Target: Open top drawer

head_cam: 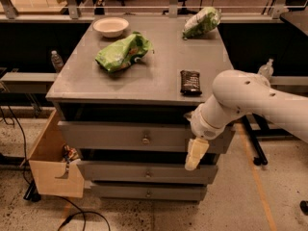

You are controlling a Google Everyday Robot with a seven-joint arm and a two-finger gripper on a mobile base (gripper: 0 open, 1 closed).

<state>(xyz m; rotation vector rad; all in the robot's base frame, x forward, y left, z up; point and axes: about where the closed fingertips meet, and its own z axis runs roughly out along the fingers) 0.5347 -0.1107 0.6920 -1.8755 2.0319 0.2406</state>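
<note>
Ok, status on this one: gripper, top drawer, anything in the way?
Gripper hanging at right end of top drawer, right of its knob. Knob not grasped. Nothing between gripper and knob.

No word, brand, number or sign could be read anywhere in the scene. The two green bags (122, 52) (201, 22) and the dark packet (190, 82) on the grey cabinet top (159, 76) carried printing that could not be made out. The flat front of the top drawer (106, 134) showed only its round knob (145, 139). The robot's pale gripper (196, 154) hung against the right end of that front, at its lower edge, with no legible marking.
</note>
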